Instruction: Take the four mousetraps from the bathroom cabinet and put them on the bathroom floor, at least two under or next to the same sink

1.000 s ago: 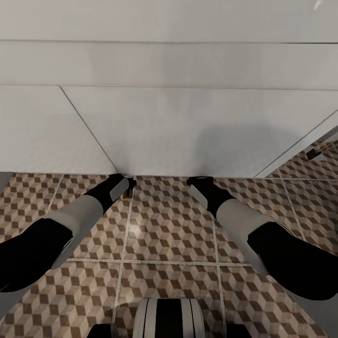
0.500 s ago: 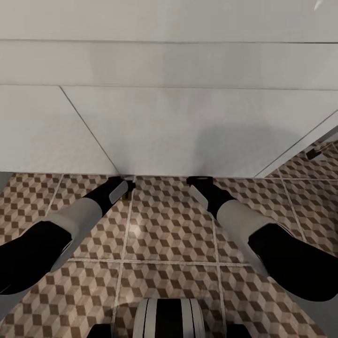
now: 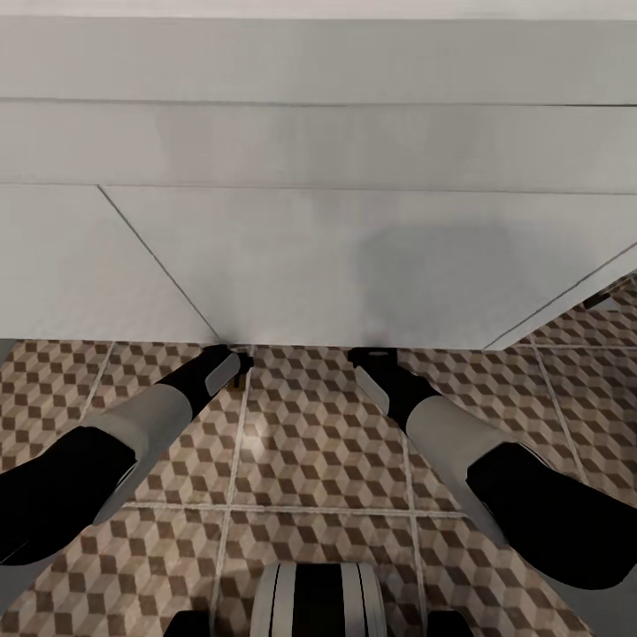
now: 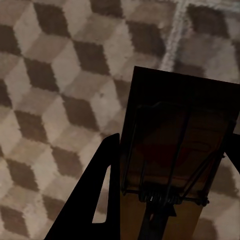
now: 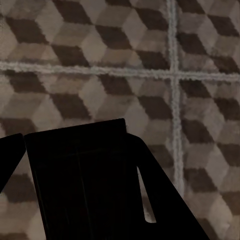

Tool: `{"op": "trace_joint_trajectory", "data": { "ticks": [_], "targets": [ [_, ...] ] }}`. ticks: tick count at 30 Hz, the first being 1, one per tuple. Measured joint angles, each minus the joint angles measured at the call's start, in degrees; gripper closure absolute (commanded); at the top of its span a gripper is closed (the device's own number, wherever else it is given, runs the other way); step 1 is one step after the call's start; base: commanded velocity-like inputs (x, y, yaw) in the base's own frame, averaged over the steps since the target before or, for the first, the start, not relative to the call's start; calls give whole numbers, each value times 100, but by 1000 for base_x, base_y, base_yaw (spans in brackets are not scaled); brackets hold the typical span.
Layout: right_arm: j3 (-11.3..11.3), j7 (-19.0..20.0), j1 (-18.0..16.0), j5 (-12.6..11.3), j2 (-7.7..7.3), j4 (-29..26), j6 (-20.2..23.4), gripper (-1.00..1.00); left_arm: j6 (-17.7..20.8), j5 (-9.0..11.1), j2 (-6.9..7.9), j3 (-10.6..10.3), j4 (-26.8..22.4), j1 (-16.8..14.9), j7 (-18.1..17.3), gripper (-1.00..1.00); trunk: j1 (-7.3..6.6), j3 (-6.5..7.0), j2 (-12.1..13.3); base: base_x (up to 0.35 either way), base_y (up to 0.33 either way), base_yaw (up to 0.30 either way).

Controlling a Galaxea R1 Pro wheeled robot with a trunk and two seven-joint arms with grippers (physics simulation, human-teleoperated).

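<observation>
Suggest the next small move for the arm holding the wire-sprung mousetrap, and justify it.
Probably lower the left gripper a little and open it: it is shut on the dark brown wooden mousetrap, held above the cube-patterned tiled bathroom floor, close to the white unit ahead.

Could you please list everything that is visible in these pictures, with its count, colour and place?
Dark brown rectangular wooden mousetrap with metal wire parts: one, between the left gripper's fingers, above the floor.
Dark flat rectangular slab: one, almost black, between the right gripper's fingers; too dark to make out details.
Tiled floor with brown, beige and white cube pattern: one, pale grout lines, under both arms.
White panelled unit: one, ahead of the arms, raised off the floor.
Left gripper: one, black, near the white unit's base.
Right gripper: one, black, near the white unit's base.
Robot base: one, black and white, at the head view's bottom edge.
</observation>
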Motion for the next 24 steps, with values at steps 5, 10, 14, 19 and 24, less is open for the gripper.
{"op": "trace_joint_trajectory", "data": {
  "ticks": [5, 10, 14, 19, 24],
  "targets": [
    [1, 1, 3, 16, 1, 3, 1, 100, 4, 2, 8, 3, 2, 4, -1, 100, 1, 0, 0, 8, 0, 0],
    [0, 2, 4, 40, 1, 5, 2, 100, 5, 2, 7, 5, 2, 4, 0, 100, 1, 0, 0, 1, 0, 0],
    [17, 1, 3, 47, -3, 6, 10, 100, 10, -3, 10, -11, 2, 3, -4, 100, 1, 0, 0, 0, 0, 0],
    [4, -14, 3, 39, 0, 4, 17, 100, 2, -1, 8, 1, 1, 4, 0, 100, 1, 0, 0, 0, 0, 0],
    [1, -15, 4, 40, 0, 3, 21, 100, 2, 2, 7, 2, 1, 4, 1, 100, 1, 0, 0, 0, 0, 0]
  ]
}}
